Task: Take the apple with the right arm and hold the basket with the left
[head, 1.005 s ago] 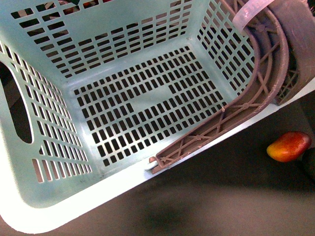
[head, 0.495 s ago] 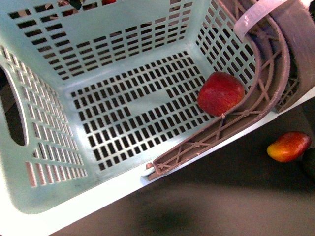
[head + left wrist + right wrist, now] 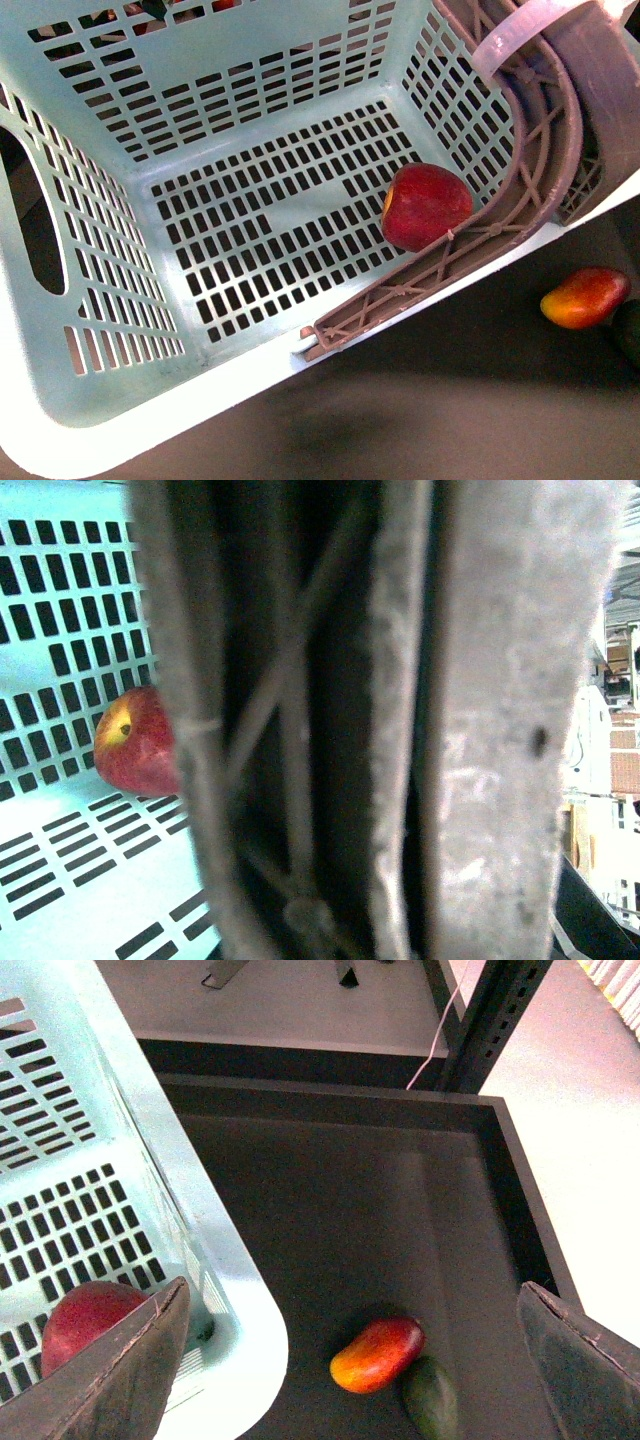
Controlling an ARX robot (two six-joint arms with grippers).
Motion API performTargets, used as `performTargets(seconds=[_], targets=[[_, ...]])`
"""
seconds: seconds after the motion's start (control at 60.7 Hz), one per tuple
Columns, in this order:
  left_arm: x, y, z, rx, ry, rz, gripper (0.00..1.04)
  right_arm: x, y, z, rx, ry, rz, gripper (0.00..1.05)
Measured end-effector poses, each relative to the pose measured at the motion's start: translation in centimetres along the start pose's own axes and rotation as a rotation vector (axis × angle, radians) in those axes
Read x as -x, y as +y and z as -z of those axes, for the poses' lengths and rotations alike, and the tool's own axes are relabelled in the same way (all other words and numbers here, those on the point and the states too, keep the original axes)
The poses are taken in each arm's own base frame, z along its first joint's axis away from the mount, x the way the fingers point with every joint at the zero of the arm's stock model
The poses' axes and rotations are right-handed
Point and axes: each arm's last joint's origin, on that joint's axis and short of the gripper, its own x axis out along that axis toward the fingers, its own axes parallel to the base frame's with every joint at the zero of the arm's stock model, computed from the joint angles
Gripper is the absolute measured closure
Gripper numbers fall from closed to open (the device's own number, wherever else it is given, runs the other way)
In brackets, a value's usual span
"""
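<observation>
The right fingers (image 3: pixel 120 1370) stand spread wide and empty, with the wrist pointing down over the basket's (image 3: pixel 250 80) corner rim and the dark bench (image 3: pixel 330 1210). The apple (image 3: pixel 427 205) lies on the basket's slotted floor by the wall where the brown handle (image 3: pixel 540 160) rests. The left arm's camera is pressed up against that handle and blurred, so I cannot tell how the left fingers stand.

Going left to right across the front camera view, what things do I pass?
basket side wall → apple inside it → orange-red fruit → dark green fruit at the picture's edge.
</observation>
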Motion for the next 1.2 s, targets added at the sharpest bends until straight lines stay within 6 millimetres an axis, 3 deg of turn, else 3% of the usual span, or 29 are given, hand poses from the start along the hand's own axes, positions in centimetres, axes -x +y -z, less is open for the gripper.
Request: performTargets(seconds=[0.247, 0.445, 0.857, 1.203], targets=[[0.0, 0.0, 0.0, -0.001, -0.009, -0.006, 0.9, -0.1, 0.0, 0.1, -0.006, -0.014, -0.017, 0.1], [0.0, 0.0, 0.0, 0.0, -0.003, -0.002, 0.9, 0.6, -1.4, 2.6, -0.082, -0.325, -0.14, 0.39], [0.0, 0.0, 0.0, 0.0, -0.004, -0.003, 0.9, 2.4, -3.8, 6.6, -0.078, -0.349, -0.132, 1.03], [0.0, 0.0, 0.0, 0.0, -0.003, -0.002, 0.9, 3.6, -5.4, 8.7, -0.077, -0.348, -0.126, 1.03]])
